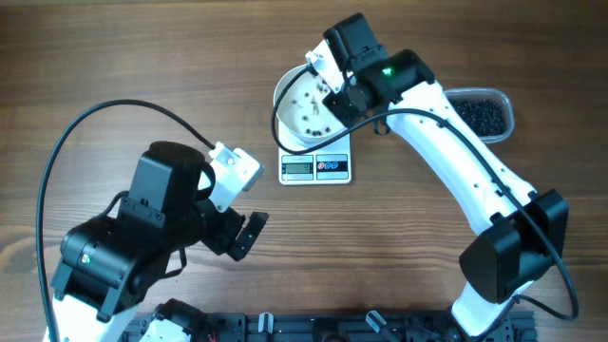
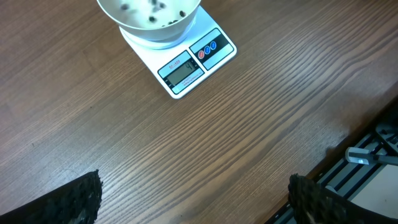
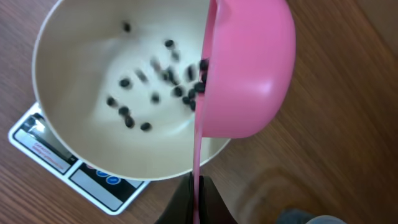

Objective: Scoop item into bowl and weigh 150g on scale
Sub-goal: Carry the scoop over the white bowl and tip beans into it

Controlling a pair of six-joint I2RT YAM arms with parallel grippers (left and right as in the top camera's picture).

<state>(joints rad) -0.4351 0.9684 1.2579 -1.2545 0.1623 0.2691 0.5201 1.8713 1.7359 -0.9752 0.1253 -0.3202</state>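
A white bowl (image 1: 302, 104) sits on a small white digital scale (image 1: 315, 167), whose display is at the bowl's 6 o'clock. The right gripper (image 3: 196, 202) is clamped on the handle of a pink scoop (image 3: 249, 68). The scoop is tipped on edge over the bowl's 3 o'clock rim and hides part of it. Black beads (image 3: 127, 118) lie scattered inside the bowl, some blurred. A clear tub (image 1: 510, 112) holding more beads sits at the bowl's 3 o'clock, partly behind the right arm (image 1: 446, 142). The left gripper (image 1: 242, 236), spread wide and empty, hovers over the wooden table (image 2: 249, 124) at the scale's 8 o'clock.
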